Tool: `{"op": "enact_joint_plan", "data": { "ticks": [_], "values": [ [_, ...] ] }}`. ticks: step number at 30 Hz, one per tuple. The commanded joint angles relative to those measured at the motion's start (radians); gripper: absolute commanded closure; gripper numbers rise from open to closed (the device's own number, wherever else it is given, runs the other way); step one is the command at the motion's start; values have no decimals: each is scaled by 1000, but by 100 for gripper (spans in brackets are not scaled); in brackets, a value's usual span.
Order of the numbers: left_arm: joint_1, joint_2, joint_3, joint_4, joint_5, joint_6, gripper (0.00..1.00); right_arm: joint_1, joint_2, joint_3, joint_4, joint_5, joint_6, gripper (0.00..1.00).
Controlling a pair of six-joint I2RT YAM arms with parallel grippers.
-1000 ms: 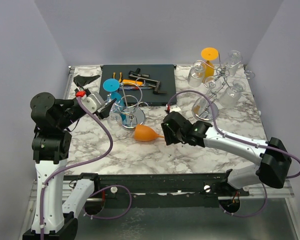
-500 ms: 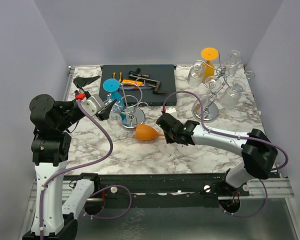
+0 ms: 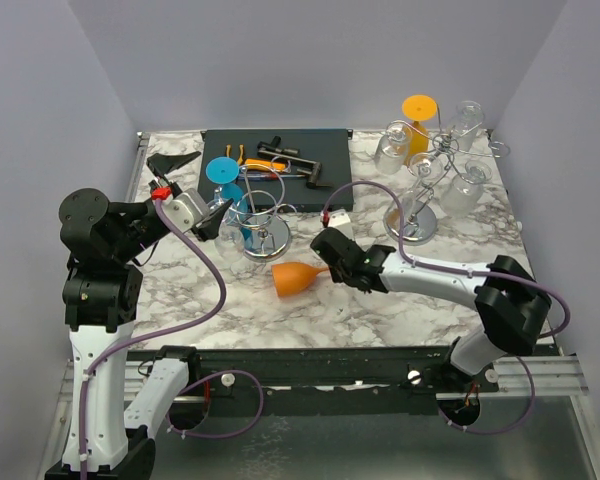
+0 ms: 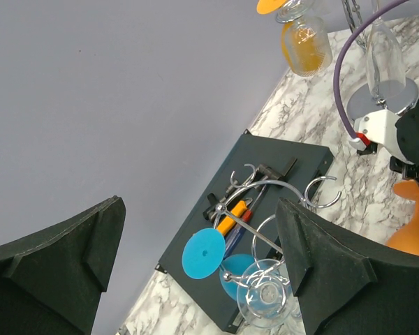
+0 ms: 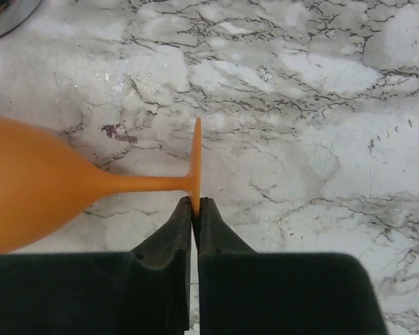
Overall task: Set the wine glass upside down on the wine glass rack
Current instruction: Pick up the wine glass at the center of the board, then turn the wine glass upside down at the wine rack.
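We see the orange wine glass [image 3: 295,277] lying on its side in front of the black tray [image 3: 220,145], well clear of the tray's near edge, with its bowl pointing left and its foot pointing right. The right gripper [image 3: 331,263] is clamped on the thin edge of that foot. In the right wrist view its two fingers [image 5: 184,230] are pressed flat against either face of the disc. We cannot tell whether the bowl rests on the marble table [image 3: 230,300] or hangs just above it.

Between the glass and the tray stands a wire rack [image 3: 263,215], just in front of the tray's near edge. It carries a blue glass [image 3: 221,170] and a clear glass [image 4: 265,300], both foot upward. The left gripper [image 3: 220,215] hovers at the tray's left front corner, beside this rack, with its jaws spread wide and nothing between them.

To the right of the tray a second rack [image 3: 425,180] holds several clear glasses and another orange one.
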Motion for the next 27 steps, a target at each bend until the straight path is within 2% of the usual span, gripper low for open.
{"op": "enact_joint_plan", "data": {
  "ticks": [1, 7, 11, 19, 27],
  "values": [
    [-1, -9, 5, -17, 22, 11, 4, 7, -71, -43, 59, 96, -84, 99],
    [-1, -16, -1, -17, 22, 7, 4, 7, -228, -94, 121, 148, -263, 99],
    [0, -21, -3, -17, 19, 5, 4, 7, -336, -129, 213, 143, -449, 100],
    [-1, -32, 0, -17, 14, 0, 4, 7, -511, -155, 361, -94, -894, 99],
    [0, -51, -7, -16, 7, -1, 4, 7, -489, -83, 305, -183, -1158, 100]
  ]
}}
